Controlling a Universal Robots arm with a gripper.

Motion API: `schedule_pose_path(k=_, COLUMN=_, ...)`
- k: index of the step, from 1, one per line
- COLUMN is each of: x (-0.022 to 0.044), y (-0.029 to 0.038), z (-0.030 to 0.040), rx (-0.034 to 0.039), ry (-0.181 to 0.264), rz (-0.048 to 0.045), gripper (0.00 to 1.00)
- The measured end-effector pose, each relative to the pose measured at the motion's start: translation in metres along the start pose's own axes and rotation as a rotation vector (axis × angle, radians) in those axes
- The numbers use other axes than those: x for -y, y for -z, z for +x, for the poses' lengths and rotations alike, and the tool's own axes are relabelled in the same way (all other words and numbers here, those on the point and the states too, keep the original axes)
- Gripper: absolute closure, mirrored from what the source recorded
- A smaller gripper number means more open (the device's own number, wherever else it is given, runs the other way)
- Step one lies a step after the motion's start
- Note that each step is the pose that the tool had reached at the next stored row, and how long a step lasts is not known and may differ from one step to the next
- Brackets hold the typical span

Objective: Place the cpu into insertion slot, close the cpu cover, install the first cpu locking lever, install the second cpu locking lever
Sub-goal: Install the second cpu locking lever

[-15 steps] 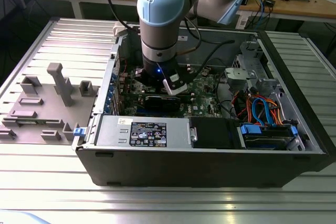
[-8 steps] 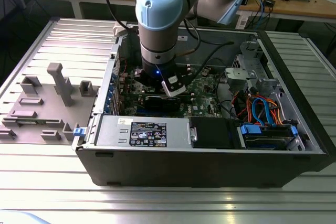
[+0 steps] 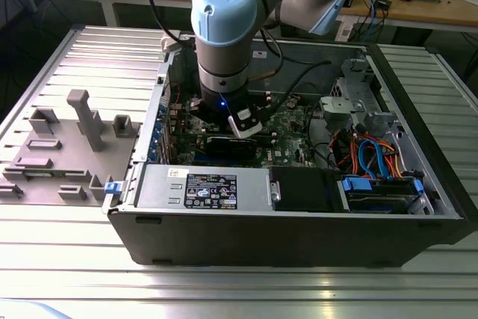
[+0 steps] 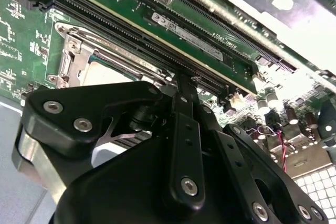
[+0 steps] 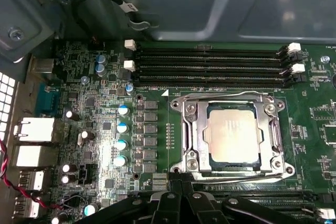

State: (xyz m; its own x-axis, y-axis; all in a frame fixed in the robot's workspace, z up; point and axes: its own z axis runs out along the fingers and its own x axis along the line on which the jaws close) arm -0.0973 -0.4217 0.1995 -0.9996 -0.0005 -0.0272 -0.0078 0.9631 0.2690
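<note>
**Operator:** Cpu (image 5: 231, 137) sits flat in the insertion slot (image 5: 195, 124), silver top up, with the cpu cover (image 5: 235, 98) lying closed around it as a square frame. That is how I read it in the first wrist view.

**Desk:** And your gripper?

**Operator:** My gripper (image 5: 181, 203) hangs just beside the socket, on the side away from the four long black memory slots (image 5: 210, 65). Its black linkage crosses the socket's near edge in that view, so the socket lies straight ahead of the fingertips, towards the memory slots. In the second wrist view the fingers (image 4: 185, 129) look drawn together into one thin dark bar, closed on nothing I can make out.

**Desk:** The levers?

**Operator:** Thin metal rods run along the socket's flanks; whether either is latched, I cannot tell. My judgement: chip seated, cover down, levers the open question.

**Desk:** The wider scene?

**Operator:** In the exterior view the arm (image 3: 225, 28) reaches straight down into the open computer case (image 3: 299, 240), over the green motherboard (image 3: 295, 121).
</note>
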Motion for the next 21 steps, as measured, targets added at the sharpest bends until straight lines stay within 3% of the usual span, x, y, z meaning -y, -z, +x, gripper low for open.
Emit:
schedule_pose_path(k=5, x=0.0001, y=-0.0031, z=0.0016, rx=0.0006, ry=-0.001, rz=-0.0204, gripper=0.89)
schedule_pose_path(k=10, x=-0.0017, y=-0.0051, z=0.0052, rx=0.0, ry=-0.001, rz=-0.0276, gripper=0.89)
schedule_pose_path(k=19, x=-0.0078, y=0.0159, z=0.0075, rx=-0.0036, ry=-0.002, rz=-0.0276, gripper=0.89)
schedule_pose_path(k=21, x=-0.0078, y=0.0159, z=0.0075, rx=-0.0037, ry=-0.002, rz=-0.0279, gripper=0.89)
